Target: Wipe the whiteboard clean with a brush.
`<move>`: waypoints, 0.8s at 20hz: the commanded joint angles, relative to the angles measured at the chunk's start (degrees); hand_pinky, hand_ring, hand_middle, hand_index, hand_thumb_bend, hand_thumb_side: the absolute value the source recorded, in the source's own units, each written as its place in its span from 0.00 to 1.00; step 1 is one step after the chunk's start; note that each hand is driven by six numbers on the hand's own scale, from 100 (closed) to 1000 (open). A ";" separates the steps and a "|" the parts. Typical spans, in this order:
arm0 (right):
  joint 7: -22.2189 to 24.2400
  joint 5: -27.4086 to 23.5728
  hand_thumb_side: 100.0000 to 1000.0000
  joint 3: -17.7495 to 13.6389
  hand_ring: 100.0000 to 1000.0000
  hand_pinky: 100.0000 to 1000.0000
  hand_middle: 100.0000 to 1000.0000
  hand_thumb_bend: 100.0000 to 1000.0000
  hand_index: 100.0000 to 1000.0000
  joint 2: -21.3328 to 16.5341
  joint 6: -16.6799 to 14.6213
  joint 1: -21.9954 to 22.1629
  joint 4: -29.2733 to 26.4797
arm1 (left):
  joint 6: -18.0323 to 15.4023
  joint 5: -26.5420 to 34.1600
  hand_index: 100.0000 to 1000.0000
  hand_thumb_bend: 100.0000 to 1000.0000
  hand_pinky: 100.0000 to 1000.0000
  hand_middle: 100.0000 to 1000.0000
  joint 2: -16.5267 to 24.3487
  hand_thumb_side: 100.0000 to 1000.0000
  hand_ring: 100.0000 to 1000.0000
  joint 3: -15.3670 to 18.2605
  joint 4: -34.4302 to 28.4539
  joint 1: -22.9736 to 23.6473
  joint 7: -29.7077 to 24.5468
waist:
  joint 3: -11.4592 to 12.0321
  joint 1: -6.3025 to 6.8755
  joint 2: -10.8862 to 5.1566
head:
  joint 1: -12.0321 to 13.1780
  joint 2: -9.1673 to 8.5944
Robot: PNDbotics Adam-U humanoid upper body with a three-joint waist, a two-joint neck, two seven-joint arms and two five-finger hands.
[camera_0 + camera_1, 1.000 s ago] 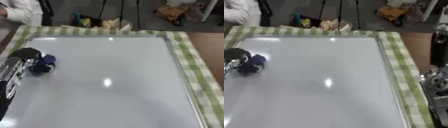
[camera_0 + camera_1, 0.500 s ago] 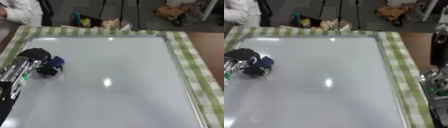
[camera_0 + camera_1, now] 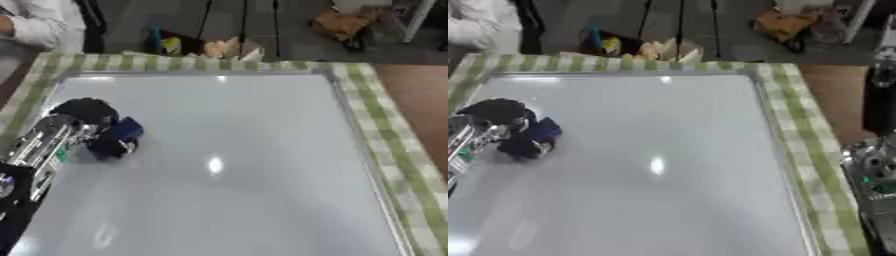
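Large white whiteboard point(image 3: 245, 165): it is lying flat, filling most of the view, its surface showing no marks that can be made out and only bright glare spots near the middle and by the far and left edges; a thin grey metal frame is running round its edge.

Green-and-white checked tablecloth point(image 3: 398, 155): it is showing as a band along the far and right sides of the board.

Dark blue brush point(image 3: 115, 138): it is sitting on the left part of the board, about midway between the far and near edges, touching the surface — its exact shape cannot be made out.

Left hand point(image 3: 86, 114): black, coming in from the left edge on a silver-jointed arm; its fingers are curling round the brush and holding it against the board.

Right hand point(image 3: 874, 172): only black and silver parts are showing at the right edge of the right eye view, off the board beside the tablecloth — whether its fingers are straight or curled cannot be told.
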 commanded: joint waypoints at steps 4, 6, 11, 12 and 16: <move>-0.08 -0.46 1.00 -0.22 0.88 0.81 0.68 0.00 0.81 -0.84 0.03 -0.59 -0.73 | -0.55 -0.28 0.59 0.00 0.06 0.31 0.85 0.74 0.36 -0.97 -0.73 -0.50 -0.25 | -0.06 0.09 -1.09 | 0.19 -0.68; -0.08 -0.45 1.00 -0.21 0.88 0.81 0.68 0.00 0.81 -0.84 0.00 -0.60 -0.73 | -0.45 -0.87 0.59 0.00 0.06 0.31 0.84 0.74 0.36 -0.80 -0.47 -0.52 -0.16 | -0.04 0.09 -1.09 | 0.17 -0.69; -0.12 -0.44 1.00 -0.24 0.88 0.81 0.68 0.00 0.81 -0.85 0.00 -0.59 -0.73 | 1.20 -3.33 0.59 0.00 0.05 0.31 0.62 0.73 0.36 0.85 2.26 -0.65 0.49 | 0.00 0.04 -1.12 | 0.18 -0.67; -0.13 -0.43 1.00 -0.25 0.88 0.81 0.68 0.00 0.81 -0.84 0.00 -0.59 -0.73 | 1.68 -3.96 0.59 0.00 0.05 0.30 0.49 0.73 0.35 1.32 3.11 -0.72 0.77 | -0.01 0.02 -1.12 | 0.16 -0.67; -0.13 -0.43 1.00 -0.26 0.88 0.81 0.68 0.00 0.81 -0.86 -0.04 -0.63 -0.73 | 3.55 -5.59 0.59 0.00 0.04 0.30 0.03 0.73 0.35 3.16 6.39 -1.14 2.10 | -0.02 -0.04 -1.12 | 0.17 -0.66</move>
